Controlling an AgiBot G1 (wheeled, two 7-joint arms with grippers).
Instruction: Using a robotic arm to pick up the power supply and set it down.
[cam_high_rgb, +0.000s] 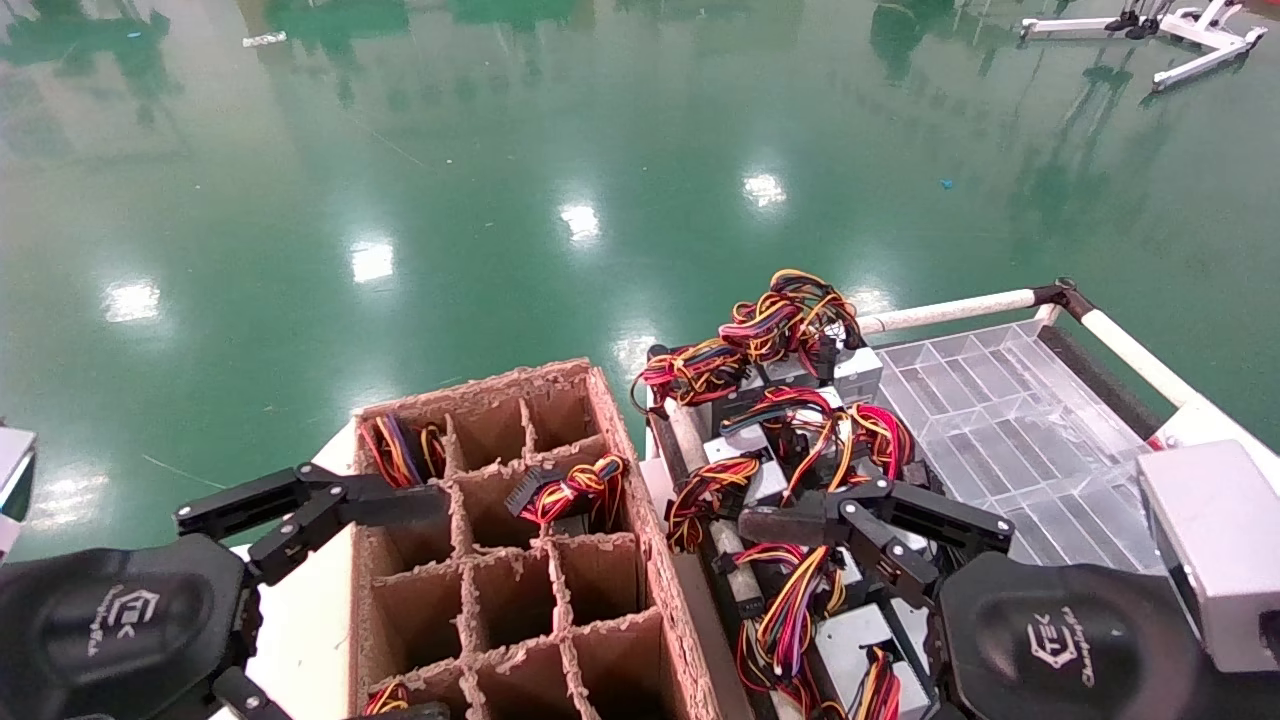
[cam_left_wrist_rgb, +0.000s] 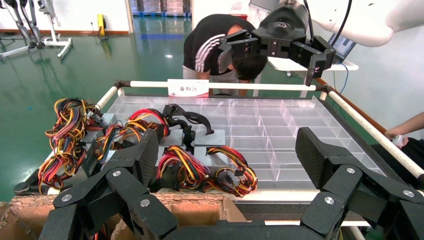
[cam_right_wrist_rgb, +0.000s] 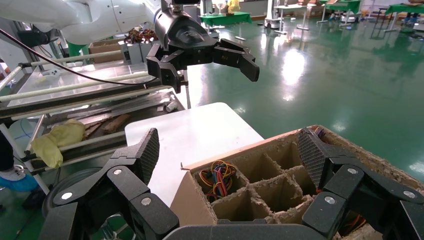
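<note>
Several silver-grey power supplies (cam_high_rgb: 858, 368) with red, yellow and black wire bundles lie heaped at the left end of a cart tray; their flat tops (cam_left_wrist_rgb: 209, 137) show in the left wrist view. Several cells of the divided cardboard box (cam_high_rgb: 650, 540) hold wire bundles (cam_high_rgb: 572, 488) (cam_right_wrist_rgb: 215, 177). My left gripper (cam_high_rgb: 420, 606) (cam_left_wrist_rgb: 226, 150) hovers open over the box's left side, holding nothing. Over the heap my right gripper (cam_high_rgb: 790, 630) (cam_right_wrist_rgb: 228, 150) is also open and empty, its far finger (cam_high_rgb: 790, 522) just above the wires.
A clear plastic divider tray (cam_high_rgb: 990, 420) (cam_left_wrist_rgb: 280, 125) fills the rest of the cart inside white pipe rails (cam_high_rgb: 950, 310). The box rests on a white table (cam_right_wrist_rgb: 190, 135). A person (cam_left_wrist_rgb: 210, 40) bends over beyond the cart. Green floor lies around.
</note>
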